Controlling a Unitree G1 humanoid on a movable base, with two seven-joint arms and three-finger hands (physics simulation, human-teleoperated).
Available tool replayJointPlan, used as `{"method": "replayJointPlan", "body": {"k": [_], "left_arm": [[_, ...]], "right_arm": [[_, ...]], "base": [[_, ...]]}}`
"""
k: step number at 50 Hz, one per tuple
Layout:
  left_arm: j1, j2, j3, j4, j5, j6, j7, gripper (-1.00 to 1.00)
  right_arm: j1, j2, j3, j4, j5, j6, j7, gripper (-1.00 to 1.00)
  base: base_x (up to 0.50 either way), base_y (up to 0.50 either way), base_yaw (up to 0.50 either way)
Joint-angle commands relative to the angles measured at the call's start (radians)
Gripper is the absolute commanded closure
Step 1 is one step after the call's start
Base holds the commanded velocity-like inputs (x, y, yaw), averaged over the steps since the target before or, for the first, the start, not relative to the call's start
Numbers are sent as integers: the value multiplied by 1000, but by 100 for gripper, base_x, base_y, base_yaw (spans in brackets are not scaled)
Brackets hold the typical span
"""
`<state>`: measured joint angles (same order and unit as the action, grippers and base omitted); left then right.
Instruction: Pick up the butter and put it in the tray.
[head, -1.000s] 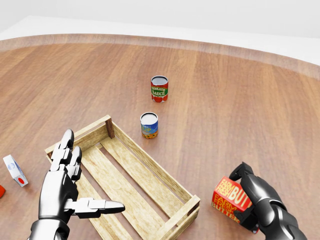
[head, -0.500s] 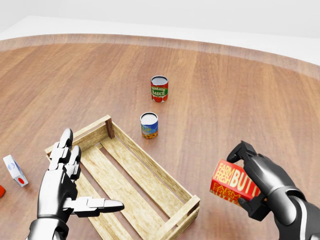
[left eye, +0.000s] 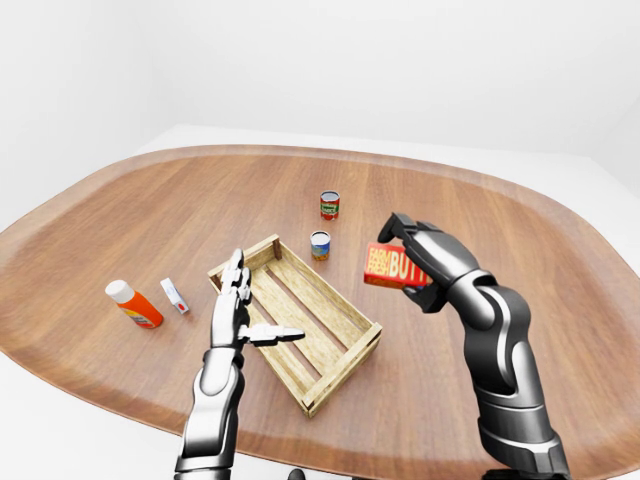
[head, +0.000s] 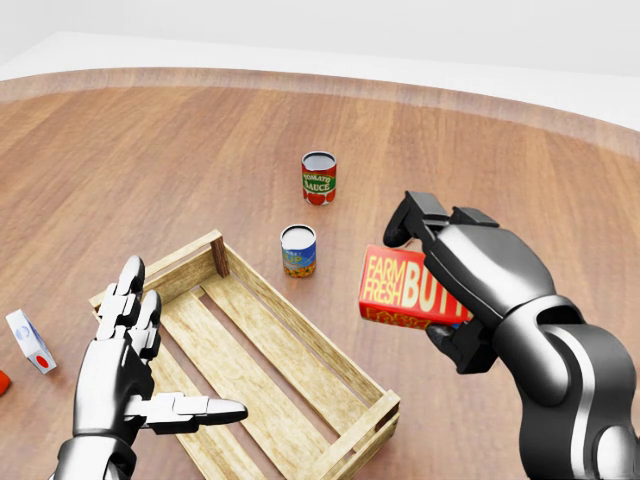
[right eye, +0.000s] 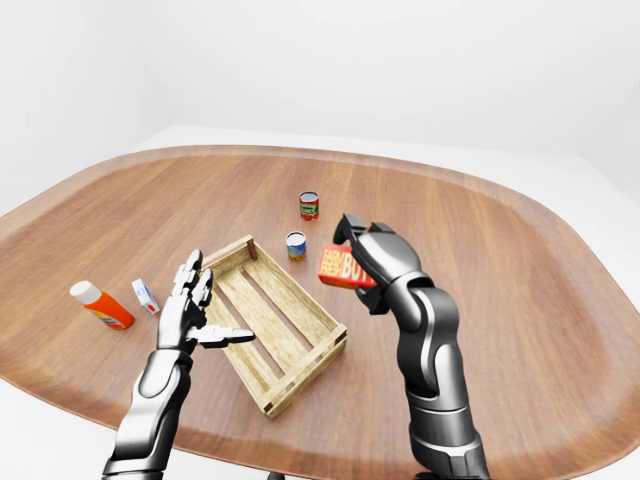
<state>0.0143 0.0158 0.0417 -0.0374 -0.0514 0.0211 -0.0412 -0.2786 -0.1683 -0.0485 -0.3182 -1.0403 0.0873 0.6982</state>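
Left-eye view: the right hand (left eye: 425, 262) is closed round the butter (left eye: 390, 268), holding the box clear of the table (left eye: 560, 290), right of the tray (left eye: 345, 318). The left hand (left eye: 235, 315) is spread open and empty over the tray's left end.

Head view: the butter's red face projects leftward from the gripping fingers (head: 425, 225), above the tray's right rim.

Right-eye view: two cans (right eye: 296, 245) stand beyond the tray; a bottle (right eye: 100, 304) lies far left.

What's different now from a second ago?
The right hand, shut on the butter box, has lifted it up and leftward in the head view, toward the wooden tray. The open left hand, both cans and the camera stayed put.
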Motion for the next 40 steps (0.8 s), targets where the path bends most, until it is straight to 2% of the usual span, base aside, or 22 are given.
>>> {"method": "replayJointPlan", "body": {"k": [1, 3, 7, 12, 13, 14, 19, 21, 24, 30, 35, 36, 40], "left_arm": [[1, -1, 0, -2, -1, 0, 0, -100], [3, -2, -1, 10, 0, -14, 0, -100], [2, 0, -1, -5, -2, 2, 0, -100], [2, 0, 0, -6, -1, 3, 0, -100], [3, -1, -1, 3, -1, -7, 0, -100], [4, -1, -2, -7, -1, 2, 0, -100], [3, -1, 0, -13, -2, 5, 2, -100], [4, -2, -1, 0, 0, -8, 2, -100], [3, -1, -1, -7, -1, 1, 2, -100], [3, -1, -1, -6, -1, -1, 1, -100], [6, -2, -2, 8, 1, -16, 1, -100], [6, -2, -3, -5, 1, -4, 3, -100], [7, -2, -4, -11, 1, 1, 2, -100]], "right_arm": [[-107, 50, 65, 11, -12, 0, 0, 100], [-122, 66, 78, 28, -6, 0, 0, 100], [-153, 94, 107, 80, -7, 0, 0, 100], [-191, 121, 133, 138, -10, 0, 0, 100], [-201, 126, 139, 152, -12, 0, 0, 100], [-218, 135, 148, 172, -12, 0, 0, 100], [-255, 158, 163, 222, -14, 0, 0, 100], [-271, 168, 169, 247, -13, 0, 0, 100], [-295, 189, 184, 293, -12, 0, 0, 100], [-309, 225, 207, 339, -15, 0, 0, 100], [-320, 254, 224, 370, -18, 0, 0, 100], [-318, 265, 232, 369, -20, 0, 0, 100], [-313, 290, 249, 381, -25, 0, 0, 100]], "base": [[0, 0, 0], [0, 0, 0], [0, 0, 0], [0, 0, 0], [0, 0, 0], [0, 0, 0], [0, 0, 0], [0, 0, 0], [0, 0, 0], [0, 0, 0], [0, 0, 0], [0, 0, 0], [0, 0, 0]]}}
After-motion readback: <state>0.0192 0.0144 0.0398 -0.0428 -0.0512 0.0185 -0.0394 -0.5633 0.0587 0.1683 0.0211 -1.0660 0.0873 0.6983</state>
